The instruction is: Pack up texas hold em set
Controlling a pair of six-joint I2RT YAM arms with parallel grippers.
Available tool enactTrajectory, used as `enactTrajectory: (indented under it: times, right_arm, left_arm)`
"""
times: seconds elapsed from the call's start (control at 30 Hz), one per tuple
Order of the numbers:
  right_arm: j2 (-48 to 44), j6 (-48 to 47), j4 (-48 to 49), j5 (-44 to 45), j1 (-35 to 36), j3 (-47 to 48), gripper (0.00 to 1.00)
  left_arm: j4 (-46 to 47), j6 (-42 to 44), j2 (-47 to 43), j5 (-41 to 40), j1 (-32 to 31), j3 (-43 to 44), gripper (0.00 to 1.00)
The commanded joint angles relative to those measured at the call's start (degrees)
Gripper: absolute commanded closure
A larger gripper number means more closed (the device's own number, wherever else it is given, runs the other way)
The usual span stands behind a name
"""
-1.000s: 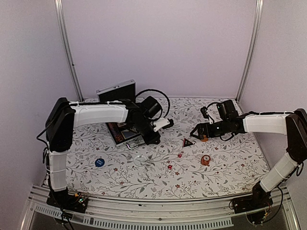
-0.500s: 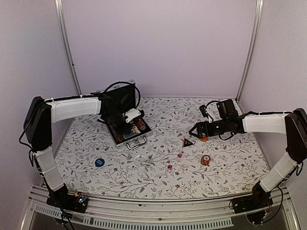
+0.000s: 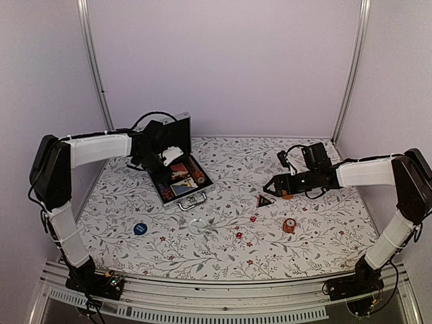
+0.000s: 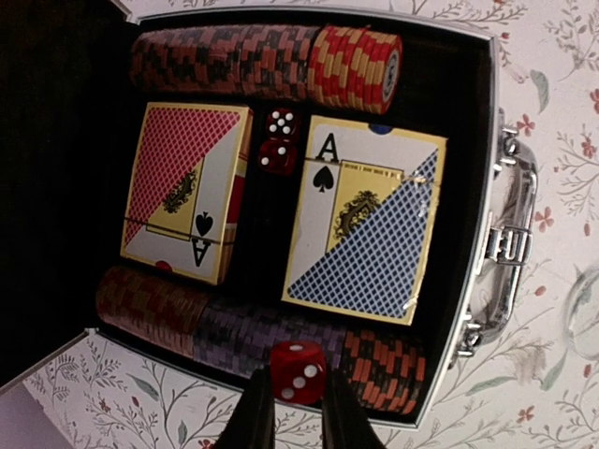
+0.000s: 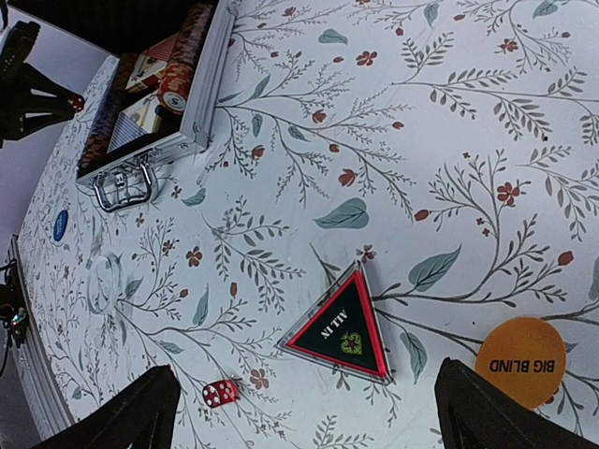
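Note:
The silver briefcase (image 3: 191,197) lies open at back left, its lid (image 3: 170,129) upright. In the left wrist view its black tray (image 4: 459,140) holds two reddish chip rows (image 4: 271,61), two card decks (image 4: 365,220) and two red dice (image 4: 278,138). My left gripper (image 4: 298,412) is shut on a red die (image 4: 298,372) and holds it above the case's near chip row; it also shows in the right wrist view. My right gripper (image 5: 314,426) is wide open just above the black triangular "ALL IN" token (image 5: 339,327), which lies flat on the cloth (image 3: 264,200).
An orange "BIG BLIND" token (image 5: 519,360) lies by the right finger. A loose red die (image 5: 220,393) lies near the triangle; two dice (image 3: 253,219) show in the top view. There are also another orange token (image 3: 289,225), a clear round token (image 3: 196,225) and a blue token (image 3: 140,228).
My left arm has swung back and left from the case's front right corner to above the open tray. The right arm has barely moved.

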Motion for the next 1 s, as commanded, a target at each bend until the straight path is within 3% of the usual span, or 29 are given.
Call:
enactTrajectory:
  times: [0.0, 0.97]
  right_arm:
    - [1.2, -0.9, 1.4, -1.0, 0.4, 1.5, 0.01]
    - [1.8, -1.9, -1.5, -0.9, 0.3, 3.2, 0.01]
  left_arm:
    - [2.3, 2.2, 0.0, 1.3, 1.3, 0.4, 0.97]
    - [1.7, 3.2, 12.2, 0.4, 4.1, 8.4, 0.97]
